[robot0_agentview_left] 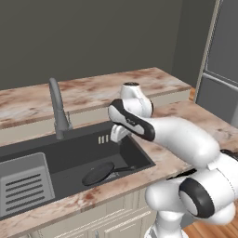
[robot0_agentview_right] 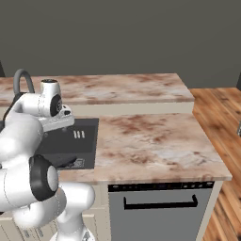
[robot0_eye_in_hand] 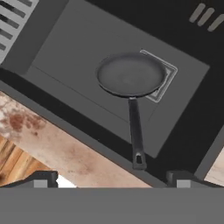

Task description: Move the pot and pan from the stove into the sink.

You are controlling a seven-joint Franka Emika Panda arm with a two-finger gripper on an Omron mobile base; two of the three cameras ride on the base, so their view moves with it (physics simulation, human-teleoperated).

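We see the pan (robot0_eye_in_hand: 130, 74) lying tilted in the sink (robot0_agentview_left: 69, 151), its handle propped against the near wall. Bare basin floor lies open around it. The faucet (robot0_agentview_left: 57, 109) rises at the back rim; the ribbed rack (robot0_agentview_left: 24, 183) takes up the left end, perhaps touching the wall.

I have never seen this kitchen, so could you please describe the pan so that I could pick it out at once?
Find the dark grey sink sunk into the marbled counter, below the tall grey faucet. In the sink lies the pan, black, round and shallow, over the square drain. Its long straight handle sets it apart from the light ribbed rack beside it.
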